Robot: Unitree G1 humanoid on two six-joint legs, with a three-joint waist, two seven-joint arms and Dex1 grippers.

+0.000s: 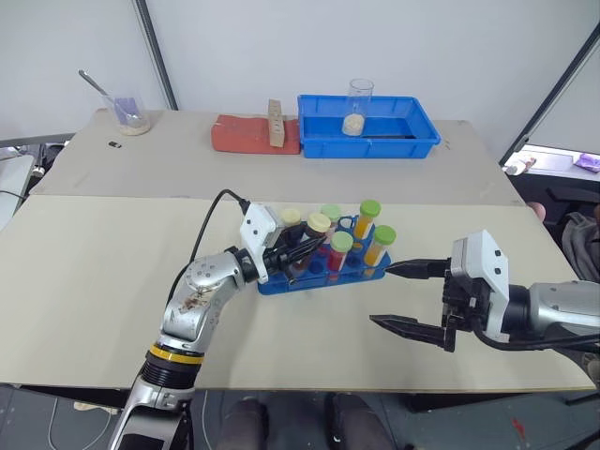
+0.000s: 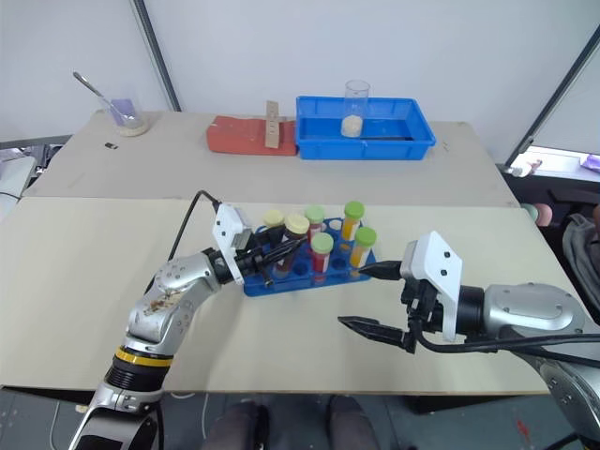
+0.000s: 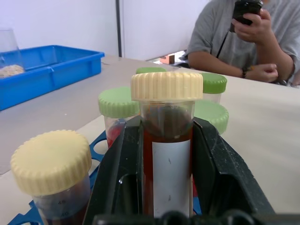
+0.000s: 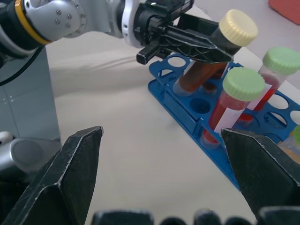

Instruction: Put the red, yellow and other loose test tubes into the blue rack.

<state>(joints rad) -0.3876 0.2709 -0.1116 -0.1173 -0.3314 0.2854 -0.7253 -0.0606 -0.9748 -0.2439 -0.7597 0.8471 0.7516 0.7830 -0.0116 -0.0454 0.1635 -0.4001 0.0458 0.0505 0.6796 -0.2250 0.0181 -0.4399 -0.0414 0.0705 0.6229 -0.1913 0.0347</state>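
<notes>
Six capped plastic test tubes stand or lean at the blue plastic tube rack [image 1: 319, 274] in the middle of the near beige table [image 1: 94, 281]: four with green caps, two with cream-yellow caps. Among the green-capped ones, two hold red liquid [image 1: 338, 251] and two hold orange-yellow liquid [image 1: 379, 246]. One cream-capped tube [image 1: 291, 217] stands at the rack's rear left corner. The left gripper [image 1: 298, 255] is pinched tight on the other cream-capped tube of dark amber liquid with a white label [image 3: 167, 140], holding it tilted with its lower end at a rack hole on the rack's left side. The right gripper [image 1: 405, 298] hovers just right of the rack, its two black fingers spread wide, nothing between them. On the far table sit a blue plastic tray [image 1: 367, 126] containing a clear beaker with pale grains [image 1: 356, 107], a red slab [image 1: 251, 135], and a small clear cup with a spoon [image 1: 128, 113]. A person in a grey shirt [image 3: 243, 37] sits at the table's edge.
</notes>
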